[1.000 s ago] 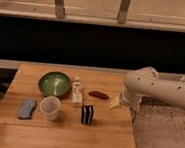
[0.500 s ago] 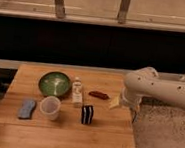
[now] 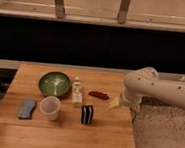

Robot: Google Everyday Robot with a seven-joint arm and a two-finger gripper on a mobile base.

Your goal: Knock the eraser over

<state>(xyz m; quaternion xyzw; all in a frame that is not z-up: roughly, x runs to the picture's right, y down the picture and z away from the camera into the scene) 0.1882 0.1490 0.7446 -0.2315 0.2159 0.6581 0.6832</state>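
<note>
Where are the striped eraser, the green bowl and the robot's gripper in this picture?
eraser (image 3: 87, 114): camera view, middle of its striped front.
green bowl (image 3: 48, 83): camera view, its inner wall.
gripper (image 3: 116, 102): camera view, its pale tip, up and right of the eraser.

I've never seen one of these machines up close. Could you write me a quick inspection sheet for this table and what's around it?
Surface: wooden table, with items on its left and middle parts.
Job's things: eraser stands upright near the front middle, touching nothing, not yet knocked over.
Clutter: green bowl, small bottle, flat red item, cup, blue sponge.
Grippers: gripper is at the table's right edge, to the right of the eraser and apart from it.
Cables: nothing seen.
Surroundings: dark wall behind the table, speckled floor at right.
</note>
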